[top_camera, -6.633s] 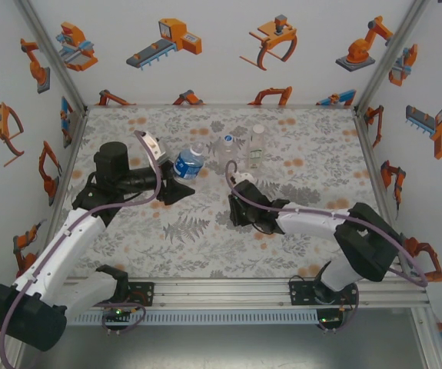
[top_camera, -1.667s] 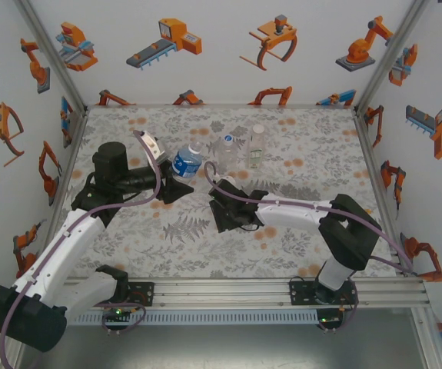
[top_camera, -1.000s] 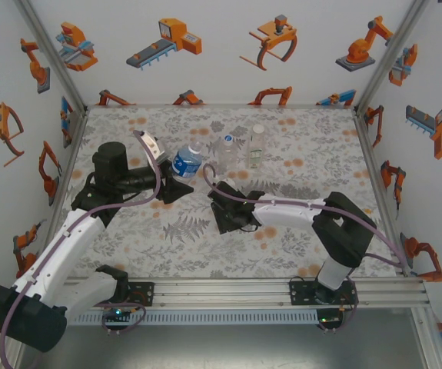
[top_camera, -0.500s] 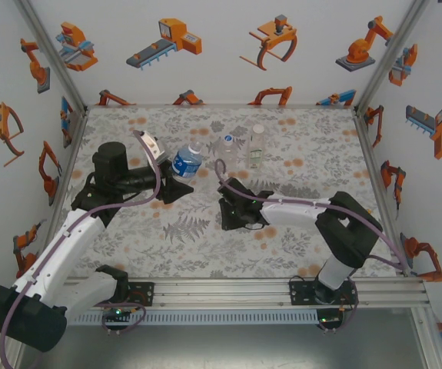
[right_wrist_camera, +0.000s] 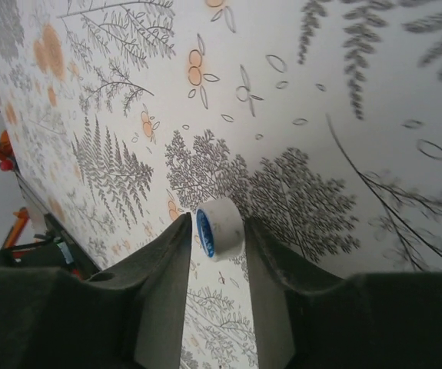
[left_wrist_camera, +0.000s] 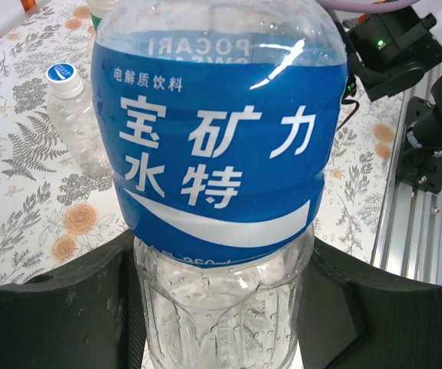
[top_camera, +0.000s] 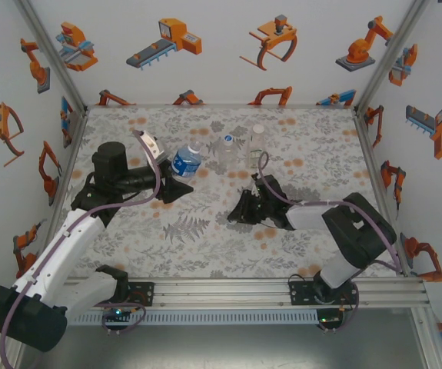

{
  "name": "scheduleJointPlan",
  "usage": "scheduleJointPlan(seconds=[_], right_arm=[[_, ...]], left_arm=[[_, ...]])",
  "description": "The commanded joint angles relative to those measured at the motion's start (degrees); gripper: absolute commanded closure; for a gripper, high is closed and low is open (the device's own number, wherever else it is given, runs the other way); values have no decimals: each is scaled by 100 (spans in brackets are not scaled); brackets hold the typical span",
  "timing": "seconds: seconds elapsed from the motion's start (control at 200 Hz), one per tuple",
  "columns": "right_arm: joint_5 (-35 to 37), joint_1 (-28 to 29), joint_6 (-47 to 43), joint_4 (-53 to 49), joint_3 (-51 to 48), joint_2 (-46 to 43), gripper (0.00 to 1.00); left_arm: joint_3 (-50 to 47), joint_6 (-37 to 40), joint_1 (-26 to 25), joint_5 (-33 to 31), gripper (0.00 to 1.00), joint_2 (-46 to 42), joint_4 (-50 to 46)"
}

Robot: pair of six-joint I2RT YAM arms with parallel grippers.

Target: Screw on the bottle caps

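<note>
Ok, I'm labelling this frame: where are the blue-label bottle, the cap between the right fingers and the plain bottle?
blue-label bottle point(left_wrist_camera: 221, 154), left wrist view, middle of its label
bottle cap point(right_wrist_camera: 224, 227), right wrist view, its white side wall
plain bottle point(left_wrist_camera: 78, 134), left wrist view, its clear body

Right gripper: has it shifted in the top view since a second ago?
Yes. The right gripper has slid rightward, from in line with the plain clear plastic bottle to in line with the green-white labelled bottle.

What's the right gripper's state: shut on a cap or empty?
Shut on a cap. Right wrist view: the right gripper pinches it from both sides.
</note>
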Motion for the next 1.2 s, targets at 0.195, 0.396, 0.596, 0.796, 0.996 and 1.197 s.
scheduleJointPlan(seconds=[0.195, 0.396, 0.596, 0.796, 0.996, 1.197], right_arm=[[1317, 166, -818, -2465, 835, -290, 58], [2068, 603, -1334, -3537, 1888, 295, 55], [2443, 1058, -1711, -4245, 2748, 850, 51], [2824, 1464, -1968, -4805, 3276, 1195, 50], [3101, 1662, -2060, -5022, 3431, 1270, 55], [3079, 1718, -2062, -4982, 3466, 1266, 57]], left_arm=[[86, -20, 25, 86, 91, -3, 83], [78, -24, 29, 87, 91, -15, 87], [70, -51, 24, 155, 91, -2, 142], [43, -57, 38, 134, 91, -38, 161], [43, -63, 44, 133, 90, -23, 166], [61, -60, 61, 133, 90, 6, 147]])
